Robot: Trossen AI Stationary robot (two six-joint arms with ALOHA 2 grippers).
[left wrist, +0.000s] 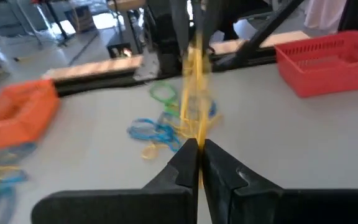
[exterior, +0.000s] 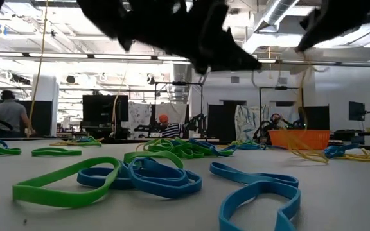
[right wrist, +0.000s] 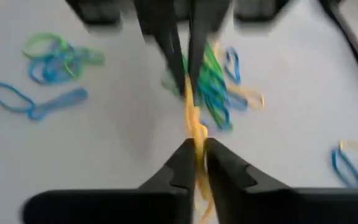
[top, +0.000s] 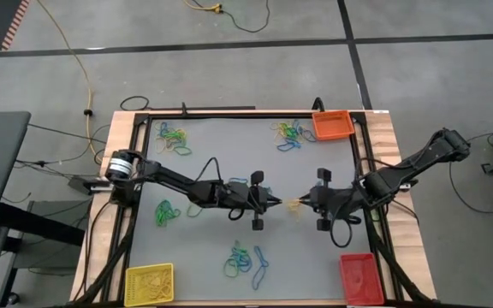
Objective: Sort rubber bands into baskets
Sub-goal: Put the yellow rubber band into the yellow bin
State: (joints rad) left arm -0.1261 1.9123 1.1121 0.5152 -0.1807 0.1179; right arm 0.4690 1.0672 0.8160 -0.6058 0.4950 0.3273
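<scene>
A yellow rubber band (top: 293, 205) is stretched in the air between the two grippers near the table's middle: the left gripper (top: 277, 203) is clamped shut on one end, while at the other end the right gripper (top: 305, 204) is seen with its fingers close together around the band, though a firm hold cannot be told. The band's long axis is laid straight from one gripper to the other. For a yellow band, the yellow basket (top: 148, 283) at the near left corner is judged the goal, nearer the left arm, with bare table between; the green and blue bands (top: 245, 259) are to be skirted.

three baskets (top: 333, 125), many rubber bands (top: 175, 139)
</scene>
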